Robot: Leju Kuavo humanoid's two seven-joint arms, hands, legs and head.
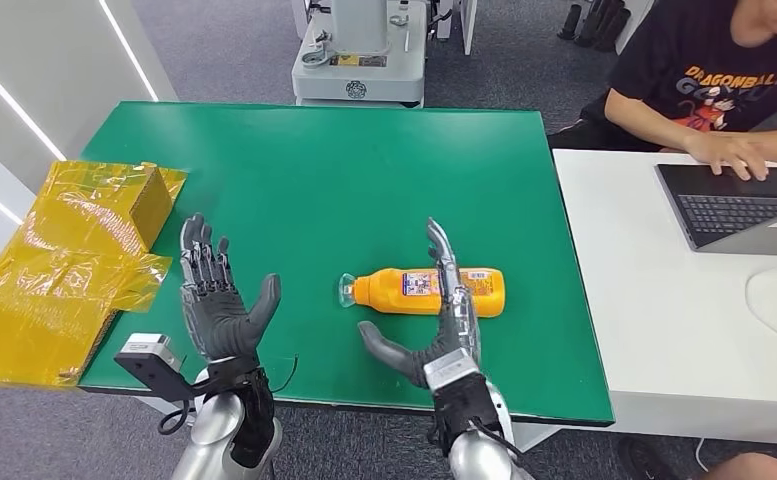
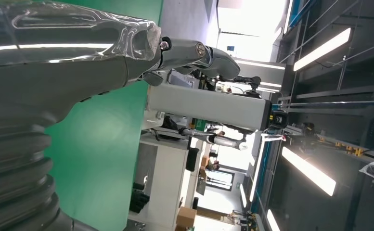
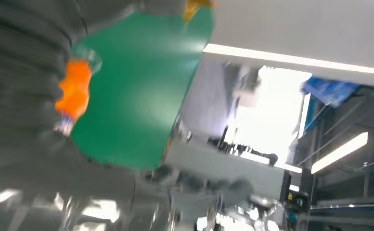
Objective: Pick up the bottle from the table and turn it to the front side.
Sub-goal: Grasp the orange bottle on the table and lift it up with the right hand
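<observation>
An orange bottle [image 1: 426, 291] with a clear cap and a printed label lies on its side on the green table [image 1: 344, 180], cap pointing left. My right hand [image 1: 442, 325] hovers just in front of and over it, fingers straight and spread, thumb out to the left, holding nothing. The blurred right wrist view catches the bottle [image 3: 74, 91] beside the hand's grey cover. My left hand [image 1: 217, 300] is raised near the table's front left, palm turned inward, fingers apart and empty. Part of it [image 2: 194, 53] stands against the room in the left wrist view.
Cardboard wrapped in yellow tape covers the table's left edge. A white desk [image 1: 664, 330] adjoins on the right, with a laptop [image 1: 739, 205] and a person [image 1: 724, 80] typing. A grey machine base [image 1: 359, 65] stands behind the table.
</observation>
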